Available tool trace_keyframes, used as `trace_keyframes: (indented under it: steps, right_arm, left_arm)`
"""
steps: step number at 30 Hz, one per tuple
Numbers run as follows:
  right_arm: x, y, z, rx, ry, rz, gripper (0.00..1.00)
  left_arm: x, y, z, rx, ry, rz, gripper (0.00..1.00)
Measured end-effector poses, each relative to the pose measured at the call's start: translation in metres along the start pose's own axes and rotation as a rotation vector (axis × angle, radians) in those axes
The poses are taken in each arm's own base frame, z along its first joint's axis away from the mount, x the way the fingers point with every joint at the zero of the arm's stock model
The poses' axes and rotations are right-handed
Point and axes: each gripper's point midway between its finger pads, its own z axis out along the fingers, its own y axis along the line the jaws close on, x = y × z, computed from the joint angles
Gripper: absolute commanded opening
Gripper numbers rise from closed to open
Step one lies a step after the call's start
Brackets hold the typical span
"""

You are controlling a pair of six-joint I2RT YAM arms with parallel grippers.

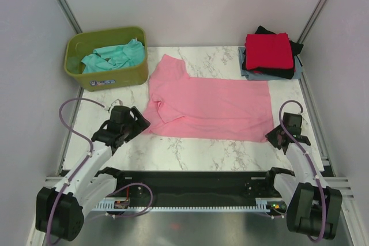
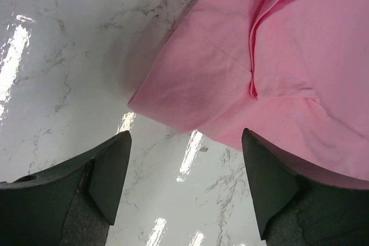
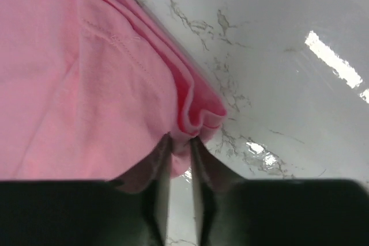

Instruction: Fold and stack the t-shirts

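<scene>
While the right gripper [image 3: 180, 162] pinched the pink t-shirt [image 1: 213, 105] at its corner, seemingly to fold, the left gripper [image 2: 184, 148] hovered wide open.

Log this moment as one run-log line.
pink t-shirt: spread on table | left gripper: open, at near-left corner | right gripper: shut on near-right corner | stack: red on top | teal t-shirt: in tub

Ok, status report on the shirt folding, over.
Left pincer open at near-left corner of pink t-shirt. Right pincer shut on its near-right corner. Teal t-shirt in tub; nothing in the way.
</scene>
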Motion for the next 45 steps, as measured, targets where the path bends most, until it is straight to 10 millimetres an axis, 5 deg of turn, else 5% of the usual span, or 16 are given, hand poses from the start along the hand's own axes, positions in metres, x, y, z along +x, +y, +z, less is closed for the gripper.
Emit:
trace_keyframes:
  steps: [4, 13, 21, 24, 28, 31, 36, 41, 45]
  right_arm:
    - [-0.006, 0.002, 0.003, -0.001, -0.025, 0.006, 0.0]
    - [-0.016, -0.004, 0.005, 0.012, -0.05, 0.04, 0.0]
    - [-0.017, -0.007, 0.011, 0.007, -0.016, 0.068, 0.0]
    - [-0.019, -0.007, 0.011, -0.001, -0.015, 0.068, 0.0]
    - [-0.019, -0.008, 0.012, -0.002, -0.013, 0.064, 0.0]
    - [-0.019, -0.01, 0.013, -0.001, -0.004, 0.073, 0.0]
    - [-0.028, -0.012, 0.011, -0.001, -0.007, 0.087, 0.0]
    - [-0.04, -0.009, 0.003, -0.012, -0.036, 0.083, 0.0]
    - [-0.045, -0.007, -0.003, -0.023, -0.054, 0.08, 0.0]
  left_arm:
    - [0.001, 0.005, 0.006, -0.012, -0.02, -0.059, 0.84]
    - [0.01, 0.028, 0.024, -0.12, -0.025, -0.135, 0.8]
    - [0.015, 0.03, 0.043, -0.123, -0.03, -0.197, 0.7]
    - [0.011, 0.023, 0.05, -0.094, -0.047, -0.225, 0.58]
    - [0.012, 0.022, 0.058, -0.094, -0.046, -0.244, 0.14]
    - [0.011, 0.022, 0.059, -0.094, -0.048, -0.23, 0.02]
    - [-0.016, 0.007, 0.045, -0.094, -0.093, -0.145, 0.02]
    - [-0.057, -0.02, 0.005, -0.01, -0.215, -0.089, 0.02]
    - [-0.058, -0.015, -0.012, -0.012, -0.229, -0.061, 0.03]
